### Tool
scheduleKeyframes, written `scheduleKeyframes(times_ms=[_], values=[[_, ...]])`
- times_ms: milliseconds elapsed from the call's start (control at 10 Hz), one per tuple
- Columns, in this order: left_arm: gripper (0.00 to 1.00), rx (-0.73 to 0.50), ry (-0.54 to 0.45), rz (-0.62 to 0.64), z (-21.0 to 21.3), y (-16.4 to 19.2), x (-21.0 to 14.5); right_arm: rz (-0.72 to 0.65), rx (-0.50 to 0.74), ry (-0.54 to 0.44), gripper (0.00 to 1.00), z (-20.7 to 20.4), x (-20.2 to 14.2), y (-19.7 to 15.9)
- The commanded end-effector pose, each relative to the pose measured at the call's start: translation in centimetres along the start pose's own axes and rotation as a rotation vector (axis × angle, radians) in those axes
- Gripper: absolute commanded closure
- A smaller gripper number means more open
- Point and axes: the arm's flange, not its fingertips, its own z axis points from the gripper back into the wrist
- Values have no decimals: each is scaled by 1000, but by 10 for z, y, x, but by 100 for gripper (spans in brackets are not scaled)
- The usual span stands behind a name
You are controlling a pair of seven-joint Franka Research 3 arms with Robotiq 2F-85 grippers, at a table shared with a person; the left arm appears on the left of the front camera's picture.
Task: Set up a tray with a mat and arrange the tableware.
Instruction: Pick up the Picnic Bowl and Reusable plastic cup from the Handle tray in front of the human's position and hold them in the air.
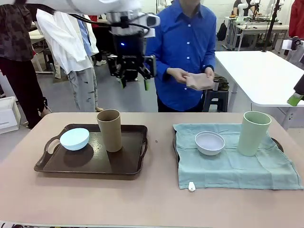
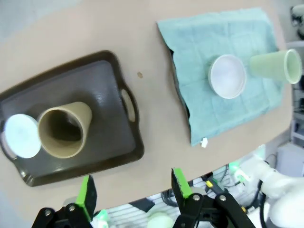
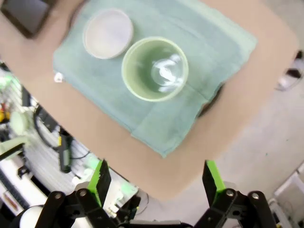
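Left on the counter (image 1: pixel 156 199), a bare tray (image 1: pixel 137 164) carries a blue bowl (image 1: pixel 74 138) and brown cup (image 1: pixel 109 129), the left jaws hanging open and empty high above, while a person (image 1: pixel 185 42) beyond holds a folded cloth (image 1: pixel 199 80). Right, a limp green mat (image 1: pixel 237 168) drapes the second tray (image 1: pixel 278 144) under a white bowl (image 1: pixel 210 142) and green cup (image 1: pixel 254 133), the right jaws spread wide over that cup. Two trays, two bowls, two cups: the cups look light, stiff, tippy, best pinched across the rim; the bowls by the lip.

- We see a light-blue round bowl (image 1: pixel 74 138) beside a tall brown cup (image 1: pixel 109 129) — both on a dark handled tray (image 1: pixel 95 164).
- A whitish-grey round bowl (image 1: pixel 210 142) and a tall pale-green cup (image 1: pixel 254 133) stand on a teal cloth mat (image 1: pixel 237 172).
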Motion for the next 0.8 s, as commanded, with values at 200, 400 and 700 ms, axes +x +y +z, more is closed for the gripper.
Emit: scheduleKeyframes(times_ms=[200,400,700], values=[[16,-36,10,128,10,92,-38,-101,-96,28,0,12,-4,-7],[16,-79,-38,223,19,143,-50,-52,61,-5,0,23,-15,-20],[16,-291,-86,309,28,225,-75,-78,430,-108,0,45,-48,-61]])
